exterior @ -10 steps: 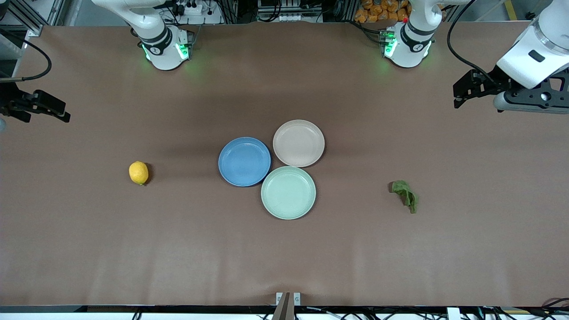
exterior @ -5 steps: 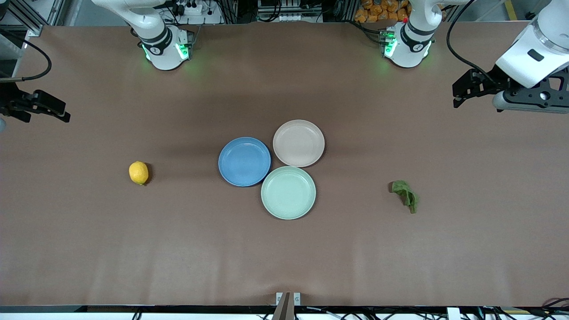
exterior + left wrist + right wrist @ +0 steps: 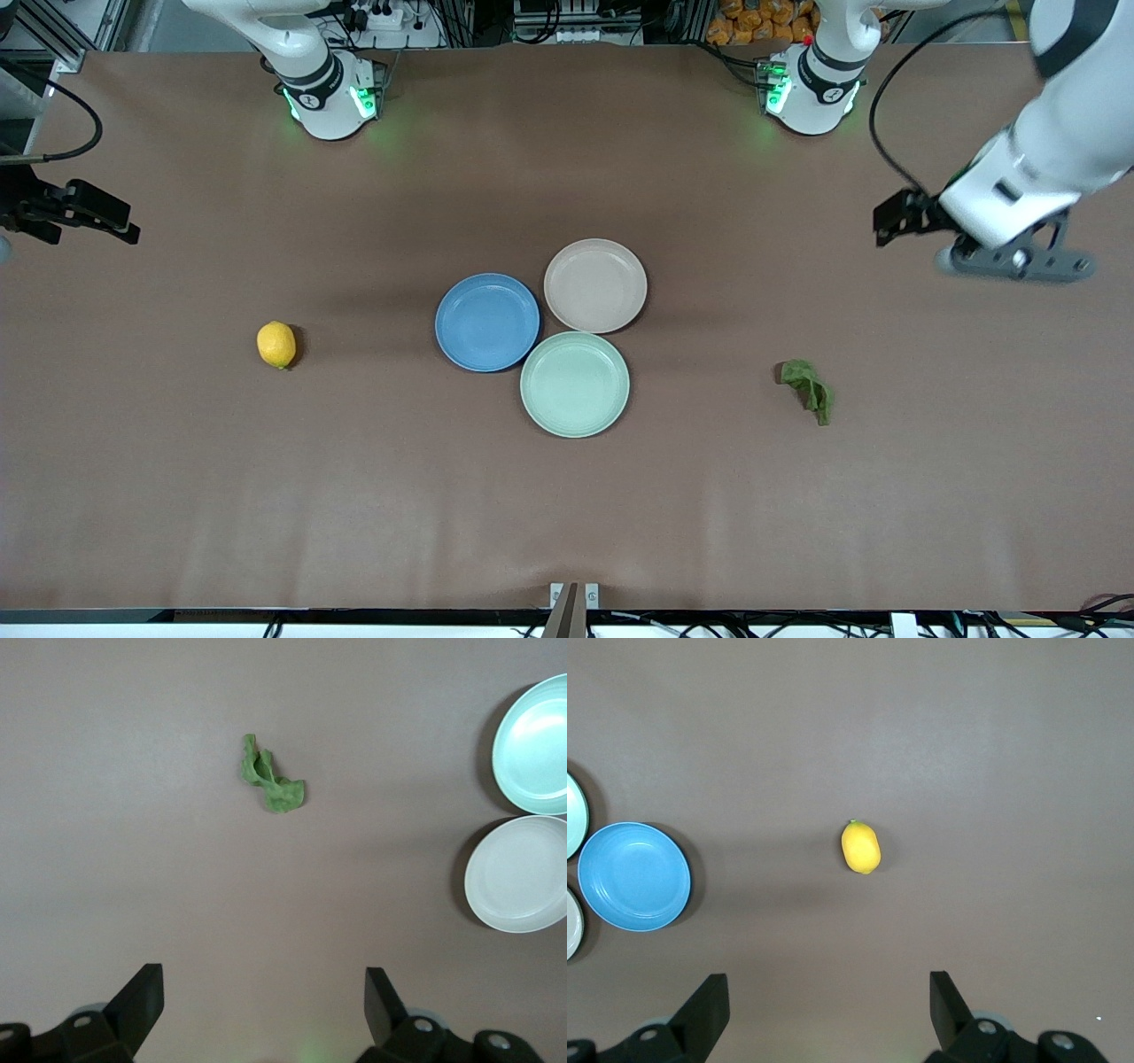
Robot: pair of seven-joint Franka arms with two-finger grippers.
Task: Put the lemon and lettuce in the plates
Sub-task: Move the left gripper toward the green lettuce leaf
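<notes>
The yellow lemon (image 3: 276,344) lies on the brown table toward the right arm's end, beside the blue plate (image 3: 487,322). The beige-pink plate (image 3: 595,285) touches the mint-green one. The dark green lettuce (image 3: 807,389) lies toward the left arm's end. My left gripper (image 3: 889,226) hangs open and empty over bare table at that end; its wrist view shows the lettuce (image 3: 270,787) well clear of its fingers (image 3: 142,1001). My right gripper (image 3: 111,217) waits open and empty at the table's edge at the right arm's end, with the lemon (image 3: 861,847) and the blue plate (image 3: 633,875) in its wrist view.
A mint-green plate (image 3: 575,384) sits against the other two, nearest the front camera. The arms' bases (image 3: 330,97) stand along the table's back edge. A small metal bracket (image 3: 574,598) sticks up at the front edge.
The left arm has swung in over the table toward the lettuce, and its gripper now sits lower in the front view. The right arm, lemon, lettuce and plates have not moved.
</notes>
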